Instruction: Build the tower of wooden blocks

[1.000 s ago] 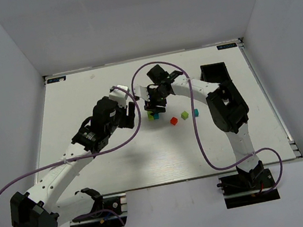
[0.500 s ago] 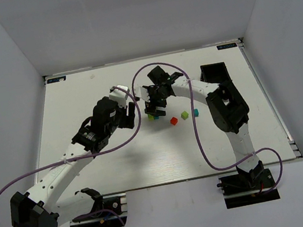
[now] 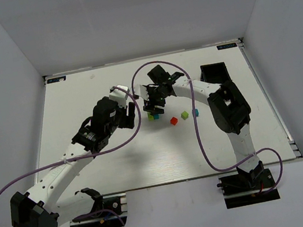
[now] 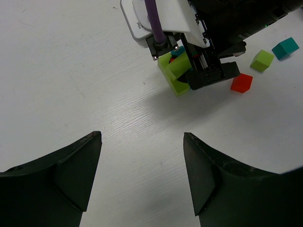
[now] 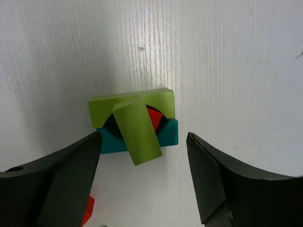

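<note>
The wood block tower (image 3: 152,115) is a short stack at the table's middle. From above in the right wrist view, a long lime block (image 5: 137,128) lies tilted on a lime arch (image 5: 102,105), over a teal block (image 5: 168,137), with a red piece (image 5: 154,117) showing inside. My right gripper (image 5: 143,137) is open and empty, hovering over the stack with a finger on each side; it also shows in the top view (image 3: 154,104). My left gripper (image 4: 142,137) is open and empty over bare table just left of the stack (image 4: 174,72).
Three loose cubes lie right of the stack: red (image 3: 173,121), lime (image 3: 184,114) and teal (image 3: 195,112), also in the left wrist view: red (image 4: 241,82), lime (image 4: 262,60), teal (image 4: 285,48). A black rectangular tray (image 3: 214,71) sits behind the right arm.
The right arm's elbow has shifted very slightly. The blocks and the left arm have not moved.
</note>
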`<state>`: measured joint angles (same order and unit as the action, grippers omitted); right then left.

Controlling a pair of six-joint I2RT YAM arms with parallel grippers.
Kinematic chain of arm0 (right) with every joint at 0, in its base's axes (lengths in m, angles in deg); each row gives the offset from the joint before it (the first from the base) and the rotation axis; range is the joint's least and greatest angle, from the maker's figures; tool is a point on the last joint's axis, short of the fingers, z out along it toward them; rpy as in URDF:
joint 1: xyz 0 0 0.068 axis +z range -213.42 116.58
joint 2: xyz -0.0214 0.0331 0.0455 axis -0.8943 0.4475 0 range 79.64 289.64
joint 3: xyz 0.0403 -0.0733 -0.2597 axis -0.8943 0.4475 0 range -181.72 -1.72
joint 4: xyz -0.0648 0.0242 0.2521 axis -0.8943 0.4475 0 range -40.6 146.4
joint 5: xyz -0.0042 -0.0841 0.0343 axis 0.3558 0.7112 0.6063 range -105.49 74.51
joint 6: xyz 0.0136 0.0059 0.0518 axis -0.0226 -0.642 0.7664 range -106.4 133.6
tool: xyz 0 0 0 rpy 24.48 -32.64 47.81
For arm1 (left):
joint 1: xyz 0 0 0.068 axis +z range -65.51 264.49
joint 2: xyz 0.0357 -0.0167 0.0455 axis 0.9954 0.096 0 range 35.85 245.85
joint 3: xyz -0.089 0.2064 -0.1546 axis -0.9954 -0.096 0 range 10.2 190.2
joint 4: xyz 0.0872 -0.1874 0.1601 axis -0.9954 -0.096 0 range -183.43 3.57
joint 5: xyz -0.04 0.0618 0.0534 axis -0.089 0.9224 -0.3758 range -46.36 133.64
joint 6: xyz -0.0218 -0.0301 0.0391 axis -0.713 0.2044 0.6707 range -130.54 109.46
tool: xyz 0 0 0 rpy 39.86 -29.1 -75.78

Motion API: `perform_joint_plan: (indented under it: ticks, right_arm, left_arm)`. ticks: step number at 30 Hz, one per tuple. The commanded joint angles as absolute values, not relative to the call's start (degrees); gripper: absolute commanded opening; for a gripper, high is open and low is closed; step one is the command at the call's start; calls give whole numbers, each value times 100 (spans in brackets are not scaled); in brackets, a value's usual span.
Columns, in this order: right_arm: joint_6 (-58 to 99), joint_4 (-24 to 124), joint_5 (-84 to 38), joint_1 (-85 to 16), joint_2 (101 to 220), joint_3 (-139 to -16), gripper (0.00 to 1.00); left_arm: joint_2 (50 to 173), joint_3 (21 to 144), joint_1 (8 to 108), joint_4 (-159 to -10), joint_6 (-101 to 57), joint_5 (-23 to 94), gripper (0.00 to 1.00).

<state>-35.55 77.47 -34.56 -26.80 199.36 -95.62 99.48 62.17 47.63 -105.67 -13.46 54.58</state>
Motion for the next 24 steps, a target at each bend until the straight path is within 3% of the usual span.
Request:
perform_joint_plan:
  ticks: [1,24]
  right_arm:
    - [-3422,7655,-3649,-2659,19680,-9585,76]
    - [-3167,7585,-3728,-2651,19838,-9611,70]
  left_arm:
    - [9798,6162,4784,-10524,-1317,5401,80]
    - [9798,6162,4784,-10524,-1317,5401,80]
